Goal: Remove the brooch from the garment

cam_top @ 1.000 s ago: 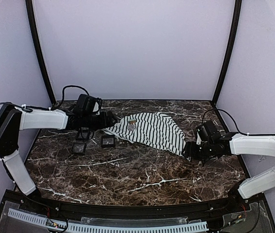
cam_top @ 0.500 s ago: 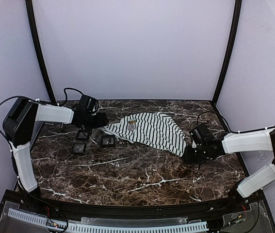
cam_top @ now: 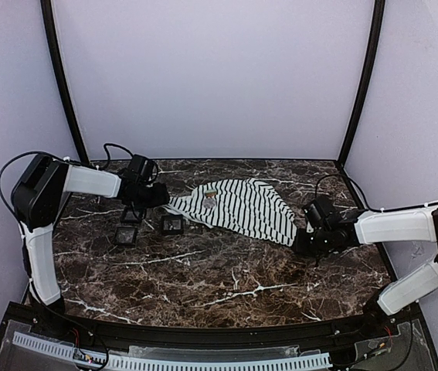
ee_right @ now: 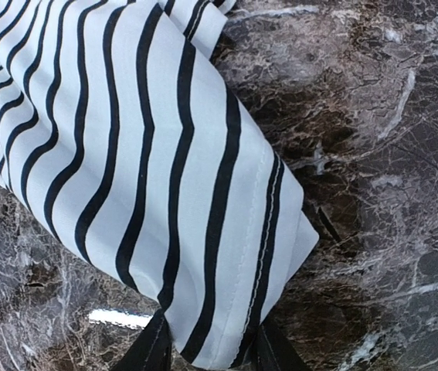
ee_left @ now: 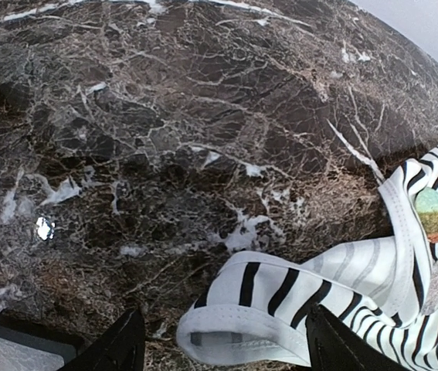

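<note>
Since a second ago both arms have drawn in. On the table [cam_top: 203,286] the garment [cam_top: 242,207] lies flat. The left gripper [ee_left: 226,342] straddles its edging, fingers wide. The right gripper [ee_right: 212,345] is narrow around the hem, and I cannot tell if it grips. Tension both ends before freeing the brooch [ee_left: 431,215].
</note>
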